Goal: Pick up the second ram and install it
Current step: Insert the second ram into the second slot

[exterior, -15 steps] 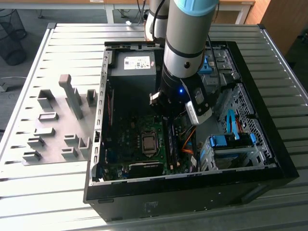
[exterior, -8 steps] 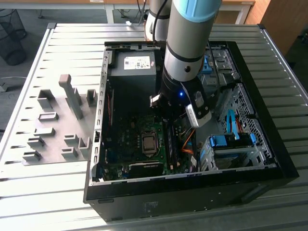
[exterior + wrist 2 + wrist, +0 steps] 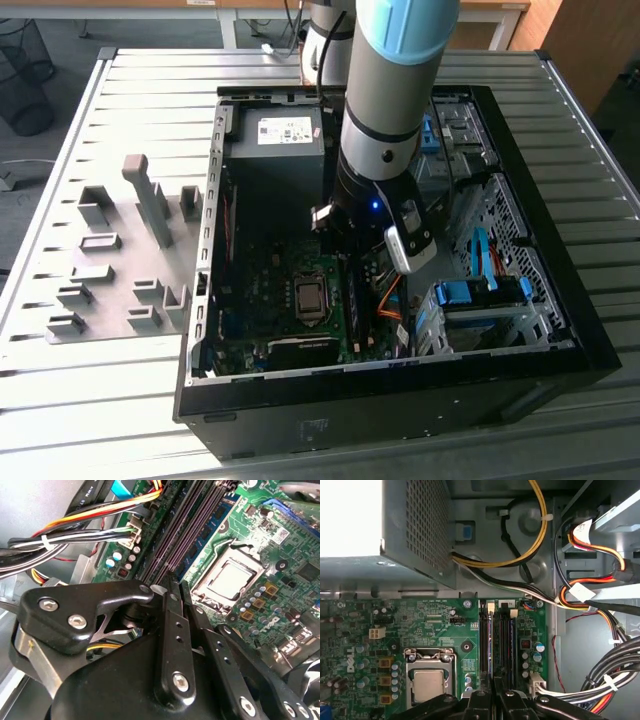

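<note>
Surface point(image 3: 120, 400): slatted grey metal, grey fixture tray point(image 3: 110, 260) near its left edge, open case point(image 3: 560, 330) centre-right. Gripper point(image 3: 172, 587) over motherboard point(image 3: 420, 625) slots, jaws narrow, apparently pressing the ram point(image 3: 492, 645) edge-on into a slot. Arm hides only the slots' upper ends in the exterior view.

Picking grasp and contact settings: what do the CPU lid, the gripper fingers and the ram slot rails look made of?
CPU lid: bare metal, matte silver with a soft sheen. Gripper fingers: likely black anodised metal or hard plastic, semi-gloss, with holes and silver screws. Slot rails: probably moulded black plastic, ridged and dull.
</note>
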`<state>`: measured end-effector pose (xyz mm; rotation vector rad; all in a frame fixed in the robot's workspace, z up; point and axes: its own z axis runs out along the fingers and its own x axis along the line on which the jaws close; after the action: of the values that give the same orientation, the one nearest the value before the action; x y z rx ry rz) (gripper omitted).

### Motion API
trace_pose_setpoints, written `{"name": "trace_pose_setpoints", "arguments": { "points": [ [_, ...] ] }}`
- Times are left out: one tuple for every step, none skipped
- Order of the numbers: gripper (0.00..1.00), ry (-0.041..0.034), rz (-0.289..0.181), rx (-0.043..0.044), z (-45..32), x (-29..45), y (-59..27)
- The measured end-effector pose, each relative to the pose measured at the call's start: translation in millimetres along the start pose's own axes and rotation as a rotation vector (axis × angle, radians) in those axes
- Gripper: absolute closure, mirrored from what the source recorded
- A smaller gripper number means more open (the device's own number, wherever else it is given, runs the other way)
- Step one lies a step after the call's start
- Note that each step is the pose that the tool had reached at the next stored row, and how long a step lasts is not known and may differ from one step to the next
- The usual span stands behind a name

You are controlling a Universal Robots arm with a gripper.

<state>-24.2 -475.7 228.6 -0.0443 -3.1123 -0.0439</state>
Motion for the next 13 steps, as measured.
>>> {"name": "trace_pose_setpoints", "arguments": {
  "points": [
    [0.86, 0.0, 0.0, 0.0, 0.0, 0.0, 0.0],
    [0.86, 0.0, 0.0, 0.0, 0.3, 0.0, 0.0],
    [0.86, 0.0, 0.0, 0.0, 0.6, 0.0, 0.0],
    [0.86, 0.0, 0.0, 0.0, 0.6, 0.0, 0.0],
    [0.86, 0.0, 0.0, -0.0001, 0.7, 0.0, 0.0],
    [0.86, 0.0, 0.0, -0.0001, 0.8, -0.1, 0.0],
    [0.86, -0.0001, 0.0, -0.0002, 0.9, -0.2, 0.0],
    [0.86, -0.0001, 0.0, -0.0002, 1.1, -0.3, -0.1],
    [0.86, -0.0001, 0.0, -0.0002, 1.2, -0.8, -0.2],
    [0.86, -0.0001, 0.0, -0.0002, 1.5, -1.6, -0.5],
    [0.86, 0.0, 0.0, -0.0001, 1.8, -2.2, -0.7],
    [0.86, 0.0, 0.0, -0.0001, 2.6, -2.3, -0.8],
    [0.86, -0.0001, 0.0, -0.0002, 3.5, -2.3, -0.9]
  ]
}}
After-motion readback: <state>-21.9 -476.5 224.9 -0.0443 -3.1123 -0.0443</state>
